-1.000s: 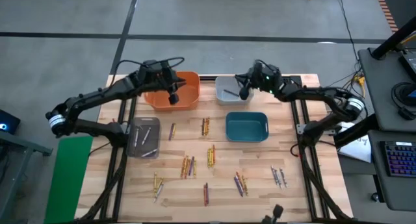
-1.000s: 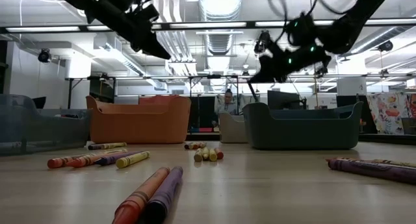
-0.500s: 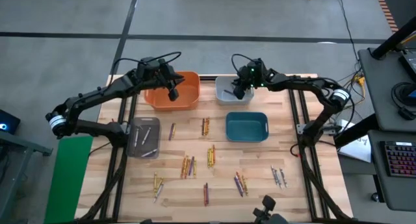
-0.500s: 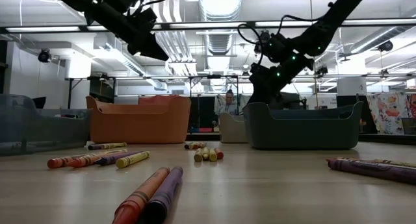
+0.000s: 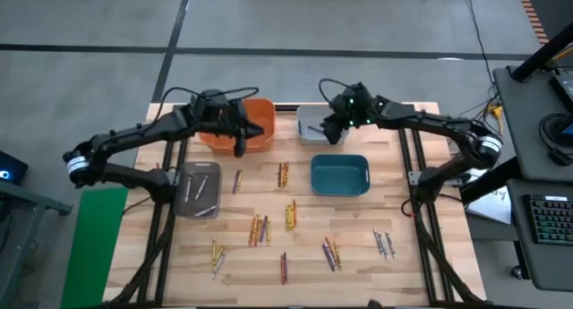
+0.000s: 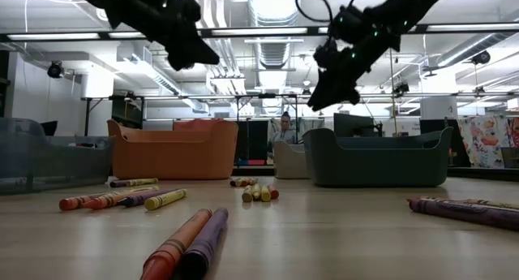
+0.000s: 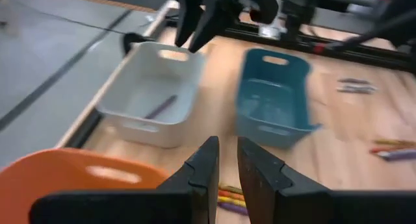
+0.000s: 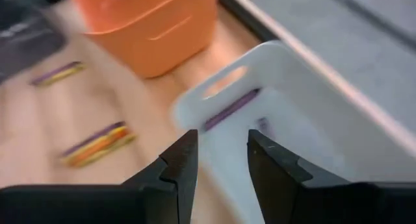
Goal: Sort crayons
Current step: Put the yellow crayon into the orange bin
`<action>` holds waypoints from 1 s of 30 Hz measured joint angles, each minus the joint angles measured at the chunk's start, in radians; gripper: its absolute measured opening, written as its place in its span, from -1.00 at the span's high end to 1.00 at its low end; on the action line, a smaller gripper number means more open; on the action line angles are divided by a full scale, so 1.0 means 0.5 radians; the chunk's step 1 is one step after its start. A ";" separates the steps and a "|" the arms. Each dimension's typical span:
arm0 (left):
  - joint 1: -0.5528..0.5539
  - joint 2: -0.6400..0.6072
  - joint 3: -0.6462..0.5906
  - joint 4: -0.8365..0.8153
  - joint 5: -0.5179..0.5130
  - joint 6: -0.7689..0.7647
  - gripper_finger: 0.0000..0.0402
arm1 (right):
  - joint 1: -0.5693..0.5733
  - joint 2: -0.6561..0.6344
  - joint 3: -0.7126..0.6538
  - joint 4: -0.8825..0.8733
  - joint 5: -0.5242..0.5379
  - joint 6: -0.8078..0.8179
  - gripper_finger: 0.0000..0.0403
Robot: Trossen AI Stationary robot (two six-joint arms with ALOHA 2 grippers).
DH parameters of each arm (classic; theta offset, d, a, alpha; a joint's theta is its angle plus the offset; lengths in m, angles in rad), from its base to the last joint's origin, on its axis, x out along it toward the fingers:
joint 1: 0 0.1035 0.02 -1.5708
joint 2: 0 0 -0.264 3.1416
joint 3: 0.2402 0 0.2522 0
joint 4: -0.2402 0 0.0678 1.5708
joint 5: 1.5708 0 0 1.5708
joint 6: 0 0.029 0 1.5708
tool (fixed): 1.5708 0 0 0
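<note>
Your right gripper (image 5: 333,130) has opened, jaws now apart and empty, above the white plastic bin (image 5: 312,126); left gripper (image 5: 238,144) jaws narrow.

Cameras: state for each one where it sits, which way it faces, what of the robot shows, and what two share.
High: overhead, facing down; both arms, table.
Low: table height, facing level across crayons; both arms overhead.
Left wrist: facing forward past left gripper toward white bin.
Right wrist: past open right gripper into that bin.
Shared: both wrist views show the white bin, a purple crayon inside.
</note>
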 joint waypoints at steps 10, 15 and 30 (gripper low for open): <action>-0.389 0.000 0.000 0.062 -0.002 -0.085 0.81 | 0.690 -0.115 -0.002 -0.246 0.009 0.574 0.48; -0.557 0.001 0.000 0.067 -0.006 -0.226 0.81 | 1.092 -0.115 -0.002 -0.245 0.010 0.884 0.52; -1.199 0.002 0.000 0.065 -0.562 -0.428 0.81 | 2.084 -0.111 -0.004 -0.733 0.236 2.266 0.58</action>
